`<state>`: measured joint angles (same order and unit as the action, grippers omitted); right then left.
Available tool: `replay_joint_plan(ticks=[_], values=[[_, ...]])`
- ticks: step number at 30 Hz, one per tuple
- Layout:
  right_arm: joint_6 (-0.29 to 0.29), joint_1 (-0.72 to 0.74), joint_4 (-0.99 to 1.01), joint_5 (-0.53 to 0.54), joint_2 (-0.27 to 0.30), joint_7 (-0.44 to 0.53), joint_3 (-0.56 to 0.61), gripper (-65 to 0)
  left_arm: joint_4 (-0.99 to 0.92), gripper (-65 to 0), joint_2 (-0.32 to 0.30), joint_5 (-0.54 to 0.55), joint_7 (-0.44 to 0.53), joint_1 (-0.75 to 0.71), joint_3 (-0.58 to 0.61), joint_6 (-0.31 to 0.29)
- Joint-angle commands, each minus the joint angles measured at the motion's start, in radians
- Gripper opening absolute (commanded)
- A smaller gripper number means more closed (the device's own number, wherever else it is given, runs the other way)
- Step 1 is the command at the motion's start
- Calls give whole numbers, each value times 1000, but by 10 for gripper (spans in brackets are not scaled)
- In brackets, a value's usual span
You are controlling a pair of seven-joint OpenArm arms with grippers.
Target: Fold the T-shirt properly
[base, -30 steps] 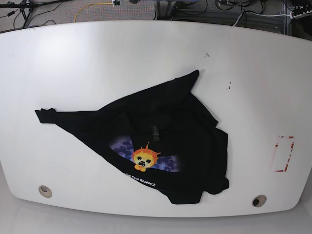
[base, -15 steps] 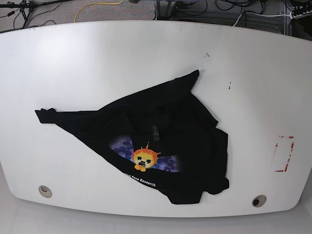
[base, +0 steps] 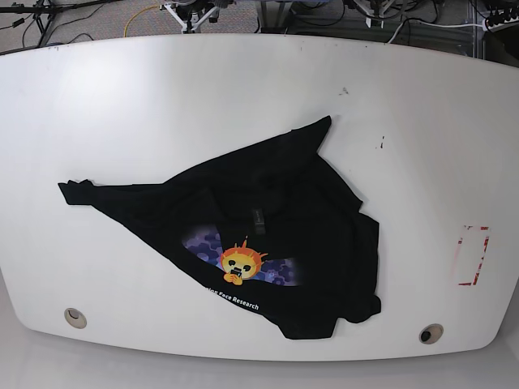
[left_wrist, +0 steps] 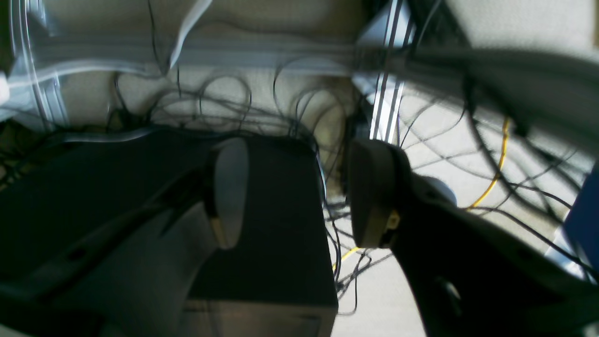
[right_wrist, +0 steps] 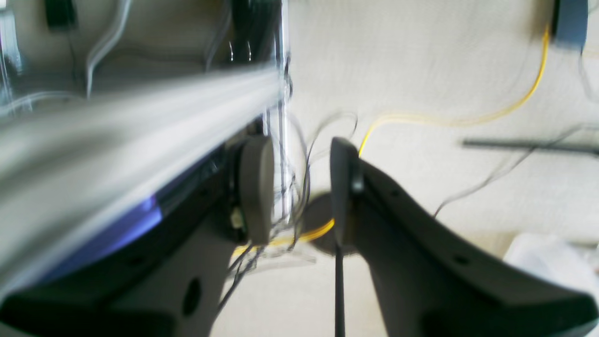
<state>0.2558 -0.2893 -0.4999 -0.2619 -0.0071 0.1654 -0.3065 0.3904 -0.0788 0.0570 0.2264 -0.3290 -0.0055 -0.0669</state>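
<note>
One T-shirt [base: 268, 235] lies crumpled toward the near edge of the white table [base: 122, 97], its sun-face print [base: 241, 263] half showing and one corner stretched toward the table's left edge. Both grippers point off the table at floor cables, the left gripper [left_wrist: 292, 194] spread with nothing between its pads and the right gripper [right_wrist: 299, 189] narrower, also empty. The sensible first step looks like spreading the cloth flat by two opposite corners before any fold.

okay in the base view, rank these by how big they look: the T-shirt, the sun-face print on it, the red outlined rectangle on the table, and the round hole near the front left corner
1. T-shirt, by far the largest.
2. Sun-face print.
3. Red outlined rectangle, close to the print; that order is unsure.
4. Round hole, the smallest.
</note>
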Motion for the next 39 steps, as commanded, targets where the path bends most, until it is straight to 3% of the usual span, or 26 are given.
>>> replay_joint_plan(ticks=[1,17,39], values=[[-3,-40,11,-1,3,3,-3,-455,-15,-339,-5,1,-17,-43,-1,3],[-3,-118,-76,0,-1,21,-6,-455,15,-342,-3,2,12,-55,-1,2],[4,-471,-558,2,-64,-5,-4,-455,500,-342,-17,2,14,-425,-3,2]])
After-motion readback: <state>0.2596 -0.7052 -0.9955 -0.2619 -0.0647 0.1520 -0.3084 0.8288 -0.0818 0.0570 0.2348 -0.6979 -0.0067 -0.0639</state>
